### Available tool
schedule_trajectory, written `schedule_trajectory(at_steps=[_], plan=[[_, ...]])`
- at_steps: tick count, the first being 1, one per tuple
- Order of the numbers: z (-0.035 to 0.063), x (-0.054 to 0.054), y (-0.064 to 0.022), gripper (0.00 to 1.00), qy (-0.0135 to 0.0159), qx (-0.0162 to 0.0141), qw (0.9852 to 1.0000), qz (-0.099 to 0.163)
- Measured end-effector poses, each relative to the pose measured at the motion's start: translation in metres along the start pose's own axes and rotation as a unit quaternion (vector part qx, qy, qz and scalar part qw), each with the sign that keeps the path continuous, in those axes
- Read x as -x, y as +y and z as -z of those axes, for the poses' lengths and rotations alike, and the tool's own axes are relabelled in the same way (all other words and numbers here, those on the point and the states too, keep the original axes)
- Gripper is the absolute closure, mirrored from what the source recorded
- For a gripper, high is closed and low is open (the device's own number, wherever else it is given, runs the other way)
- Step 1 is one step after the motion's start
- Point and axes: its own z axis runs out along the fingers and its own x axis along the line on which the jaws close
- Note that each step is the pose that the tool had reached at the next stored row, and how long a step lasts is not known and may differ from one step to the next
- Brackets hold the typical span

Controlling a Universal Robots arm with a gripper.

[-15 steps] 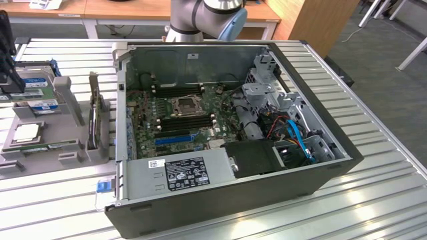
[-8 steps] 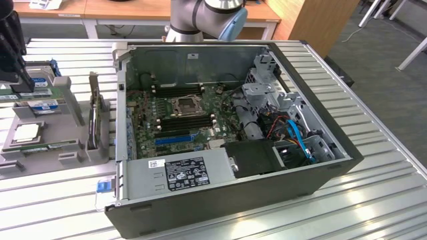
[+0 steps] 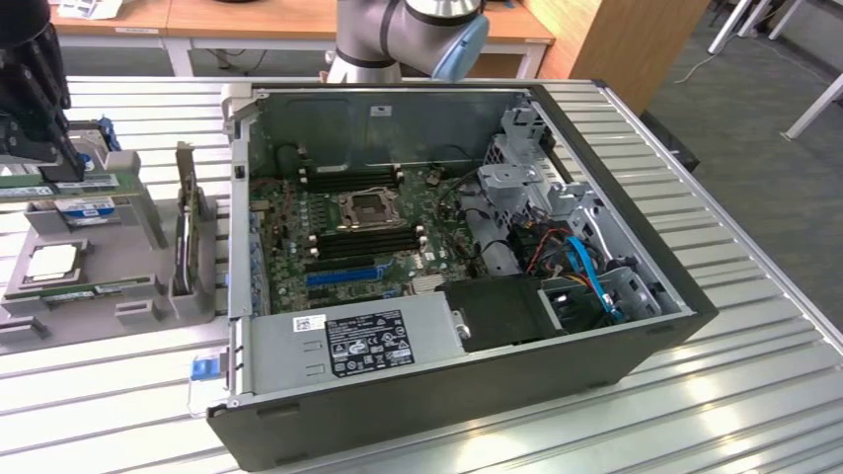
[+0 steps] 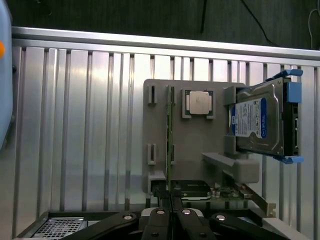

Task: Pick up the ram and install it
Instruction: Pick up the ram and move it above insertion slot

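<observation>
The ram (image 3: 95, 184), a thin green stick with a white label, lies level under my gripper (image 3: 59, 173) at the exterior view's left, over the grey parts holder (image 3: 79, 311). In the wrist view the ram (image 4: 169, 135) is edge-on, running straight out from between the black fingers, and my gripper (image 4: 171, 220) is shut on it. I cannot tell whether the stick is clear of the holder's slots. The open computer case (image 3: 395, 118) lies on its side in the middle of the table, motherboard up, with black memory slots (image 3: 349, 181) either side of the processor socket.
The holder also carries a processor (image 4: 199, 102), a blue-labelled hard drive (image 4: 262, 122) and a green expansion card with a metal bracket (image 4: 237, 192). Another green stick (image 3: 113, 288) lies at its front. The slatted metal table (image 3: 737, 395) surrounds the case.
</observation>
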Motion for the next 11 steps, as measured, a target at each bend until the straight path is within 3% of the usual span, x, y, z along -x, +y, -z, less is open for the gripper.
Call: schedule_trajectory(at_steps=[11], plan=[[0.0008,0.000,-0.0166,0.89,0.0000,0.0011,1.0000,0.000]])
